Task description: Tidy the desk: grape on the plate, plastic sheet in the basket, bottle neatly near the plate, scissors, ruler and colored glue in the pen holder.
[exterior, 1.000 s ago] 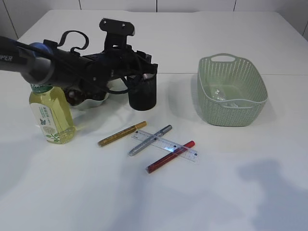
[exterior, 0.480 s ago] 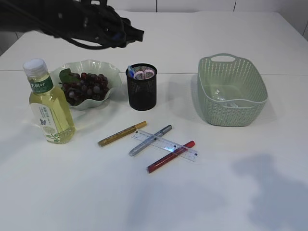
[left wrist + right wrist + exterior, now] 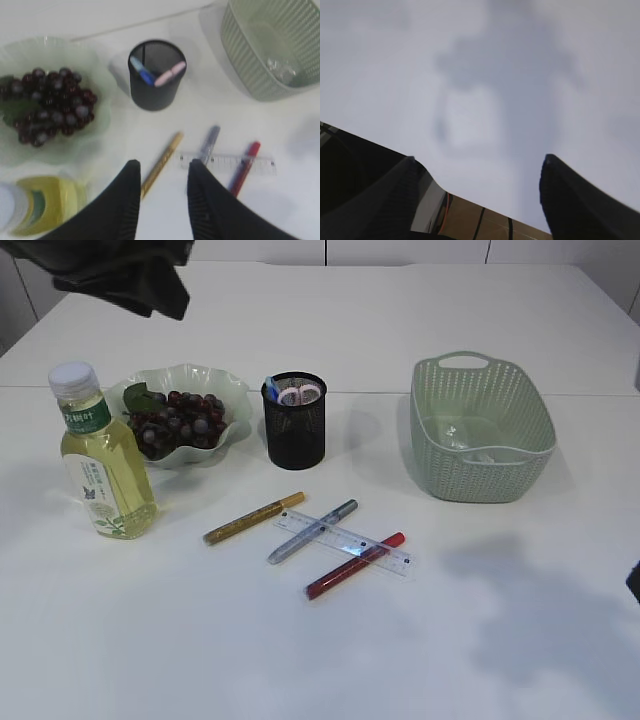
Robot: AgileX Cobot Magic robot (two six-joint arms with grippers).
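Three glue pens [image 3: 312, 531], one ruler [image 3: 345, 543], one bottle [image 3: 100, 460]

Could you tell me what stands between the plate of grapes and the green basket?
The black mesh pen holder, scissors handles poking out, stands between the plate and basket; clear in the exterior view.

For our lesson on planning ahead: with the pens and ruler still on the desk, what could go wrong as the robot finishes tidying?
1. The clear ruler lies across the silver pen and red pen; lifting one may drag the others.
2. The pen holder is narrow and already holds scissors, so an insertion could snag or tip it.
3. The ruler lies flat, so the fingers may slip off it.
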